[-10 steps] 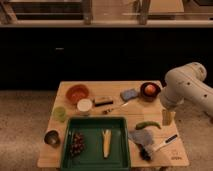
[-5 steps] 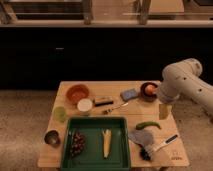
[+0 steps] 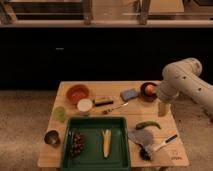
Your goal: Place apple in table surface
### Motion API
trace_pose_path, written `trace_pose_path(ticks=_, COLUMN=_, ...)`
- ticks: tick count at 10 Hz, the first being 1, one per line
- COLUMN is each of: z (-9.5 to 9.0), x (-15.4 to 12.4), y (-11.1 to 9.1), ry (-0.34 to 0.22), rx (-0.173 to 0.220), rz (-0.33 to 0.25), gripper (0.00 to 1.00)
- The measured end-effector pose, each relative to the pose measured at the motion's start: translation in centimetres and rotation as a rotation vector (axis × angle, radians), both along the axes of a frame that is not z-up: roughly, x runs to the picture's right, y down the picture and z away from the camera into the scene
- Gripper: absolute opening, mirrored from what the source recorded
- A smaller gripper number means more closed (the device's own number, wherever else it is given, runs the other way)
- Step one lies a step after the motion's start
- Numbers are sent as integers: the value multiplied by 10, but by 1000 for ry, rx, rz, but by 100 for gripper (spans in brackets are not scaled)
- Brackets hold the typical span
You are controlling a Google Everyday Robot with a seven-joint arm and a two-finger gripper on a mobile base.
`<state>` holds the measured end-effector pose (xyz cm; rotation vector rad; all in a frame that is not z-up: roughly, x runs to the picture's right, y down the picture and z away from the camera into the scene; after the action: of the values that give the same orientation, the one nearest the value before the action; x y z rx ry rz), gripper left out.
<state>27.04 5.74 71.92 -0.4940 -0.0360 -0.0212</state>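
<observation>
Well left of your pincer [image 3: 162, 108] sits the orange bowl [image 3: 77, 93], and lower left of it the green tray [image 3: 95, 119]. Just up and left of the pincer, the apple [image 3: 150, 89] rests in a dark bowl [image 3: 143, 95] on the bench [image 3: 112, 89]. The pincer hangs at the bench's right edge, jaws apart, holding nothing.

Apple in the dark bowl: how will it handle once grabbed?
Apple looks round and smooth, so it probably rolls once set on the table. Likely firm enough to pinch. Pincer hangs open just right of its bowl.
</observation>
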Motion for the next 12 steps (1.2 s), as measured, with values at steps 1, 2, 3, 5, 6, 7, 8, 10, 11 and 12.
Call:
trace_pose_path(ticks=1, z=8, x=-3, y=-8, ry=-9, rx=6, rz=2, gripper=80)
trace_pose_path(ticks=2, z=14, x=-3, y=-11, ry=-18, rx=13, rz=4, gripper=80)
trace_pose_path(ticks=3, z=16, x=-2, y=-10, ry=-23, rx=21, rz=3, gripper=80)
trace_pose_path(ticks=5, z=15, x=-1, y=-9, ry=-26, rx=31, rz=-3, gripper=80)
trace_pose_path(ticks=6, z=18, x=-3, y=-12, ry=-32, rx=33, rz=-7, gripper=77)
trace_pose_path(ticks=7, z=22, x=-6, y=-19, ry=-38, rx=35, rz=-18, gripper=73)
trace_pose_path(ticks=8, z=26, x=-15, y=-25, ry=-48, rx=36, rz=-25, gripper=71)
trace_pose_path(ticks=10, z=33, x=-18, y=-28, ry=-55, rx=49, rz=-26, gripper=70)
trace_pose_path(ticks=11, z=34, x=-13, y=-29, ry=-56, rx=53, rz=-26, gripper=74)
trace_pose_path(ticks=12, z=39, x=-5, y=-29, ry=-58, rx=55, rz=-34, gripper=80)
